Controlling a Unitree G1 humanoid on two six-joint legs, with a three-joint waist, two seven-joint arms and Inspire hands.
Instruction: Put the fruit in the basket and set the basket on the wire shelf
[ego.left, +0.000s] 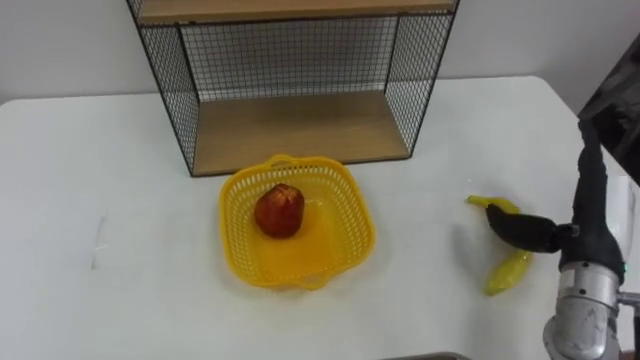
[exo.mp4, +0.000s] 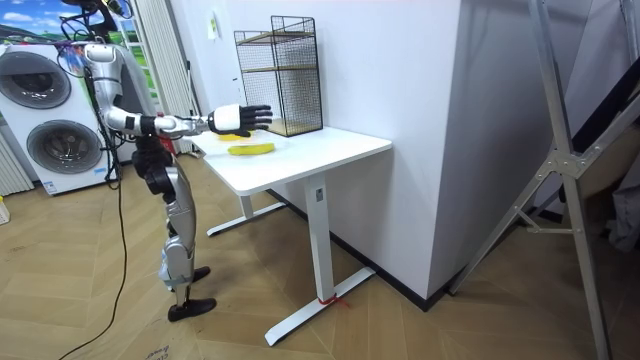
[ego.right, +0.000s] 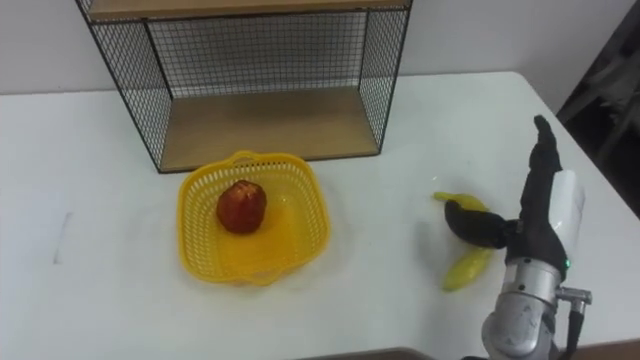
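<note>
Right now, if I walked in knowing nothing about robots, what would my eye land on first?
Probably the bright yellow basket in the middle of the white table, with a red apple lying in it, just in front of the wire shelf. Next, off to the right, the right robot hand, open with straight fingers, right over a yellow banana lying on the table.

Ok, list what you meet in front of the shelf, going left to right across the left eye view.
Yellow basket with the red apple in it → banana → right hand, open, its thumb over the banana.
</note>
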